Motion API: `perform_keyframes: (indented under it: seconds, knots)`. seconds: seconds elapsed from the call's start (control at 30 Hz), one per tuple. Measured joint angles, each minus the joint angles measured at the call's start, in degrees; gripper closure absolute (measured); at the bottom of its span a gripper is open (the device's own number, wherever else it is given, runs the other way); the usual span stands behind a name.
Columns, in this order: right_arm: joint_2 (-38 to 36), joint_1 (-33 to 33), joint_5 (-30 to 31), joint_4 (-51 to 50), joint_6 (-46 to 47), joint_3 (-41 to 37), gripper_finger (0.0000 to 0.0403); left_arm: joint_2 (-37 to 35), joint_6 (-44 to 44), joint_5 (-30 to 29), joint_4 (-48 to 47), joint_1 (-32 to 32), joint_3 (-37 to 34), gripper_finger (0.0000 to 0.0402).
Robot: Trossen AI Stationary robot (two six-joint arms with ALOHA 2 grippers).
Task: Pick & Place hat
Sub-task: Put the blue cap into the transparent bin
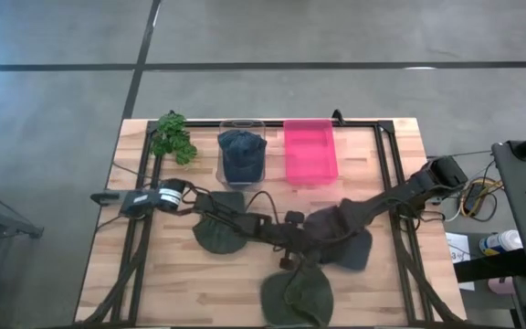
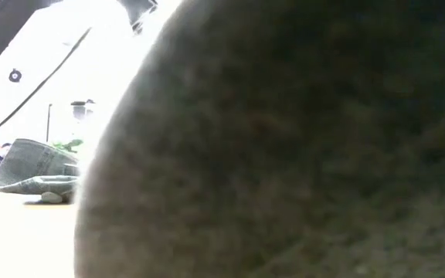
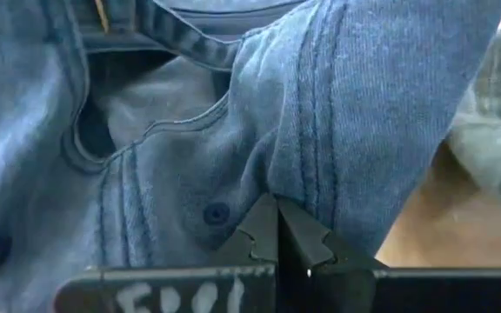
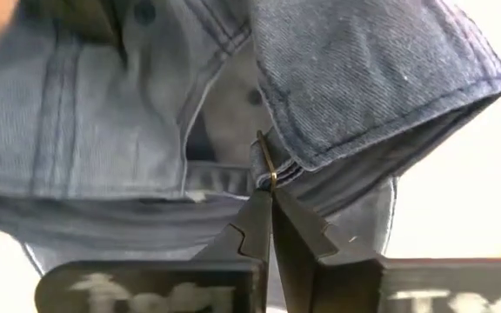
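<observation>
**Both grippers pinched into one soft denim cap at mid-bench**

High view: several caps lie about the bench (image 1: 400, 137). A dark blue one sits in the clear bin (image 1: 242, 128) at the far side, next to the pink bin (image 1: 310, 151); an olive cap (image 1: 219, 234) lies under the left arm, and another olive cap (image 1: 298, 297) rests at the near edge. The dark cap (image 1: 341, 233) near the middle looks like the one in hand, with the right arm running into it from the right. The left gripper (image 1: 286, 239) reaches in from the left and meets the same heap of cloth. A small green plant (image 1: 173, 135) stands at the far left corner.

Low view: a cap crown fills almost the whole frame, right against the lens; a grey cap (image 2: 35, 168) shows beyond it, resting on the bench.

Left wrist view: the left gripper (image 3: 277, 235) is clenched, its tips pressed into blue denim cap fabric (image 3: 320, 113) beside a seam.

Right wrist view: the right gripper (image 4: 272, 222) is clenched on the back strap (image 4: 268, 169) of a denim cap (image 4: 364, 78), the cloth bunched at its tips.

Judged as cloth, the cap is light, limp and not fragile; it will sag and fold when lifted. The stitched strap or the stiffer brim should give the surest hold.
</observation>
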Motion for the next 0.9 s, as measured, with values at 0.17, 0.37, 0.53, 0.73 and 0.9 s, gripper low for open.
perform_keyframes:
  seconds: [0.17, 0.37, 0.53, 0.73, 0.9]
  knots:
    - [-0.01, 2.8, 2.13, -3.82, -0.34, 0.36, 0.0383, -3.17, 0.01, -0.45, -5.14, 0.21, -0.32, 0.0401]
    - [-3.69, 6.98, 4.71, -7.29, -2.22, 1.59, 0.0309, -7.88, -1.23, -2.0, -14.04, 1.67, -1.08, 0.0401]
    - [-8.35, 11.12, 4.92, -7.04, -2.48, 1.75, 0.0245, -10.92, -3.95, -1.88, -25.38, 2.23, -1.0, 0.0401]
    - [-11.3, 18.25, 9.06, -1.01, -2.21, 1.81, 0.0219, -15.88, -9.19, -1.69, -29.1, 1.66, -1.06, 0.0402]
    - [-8.25, 21.88, 14.67, 4.89, -4.8, 1.71, 0.0222, -18.35, -9.42, -1.65, -23.86, 1.2, -0.95, 0.0402]
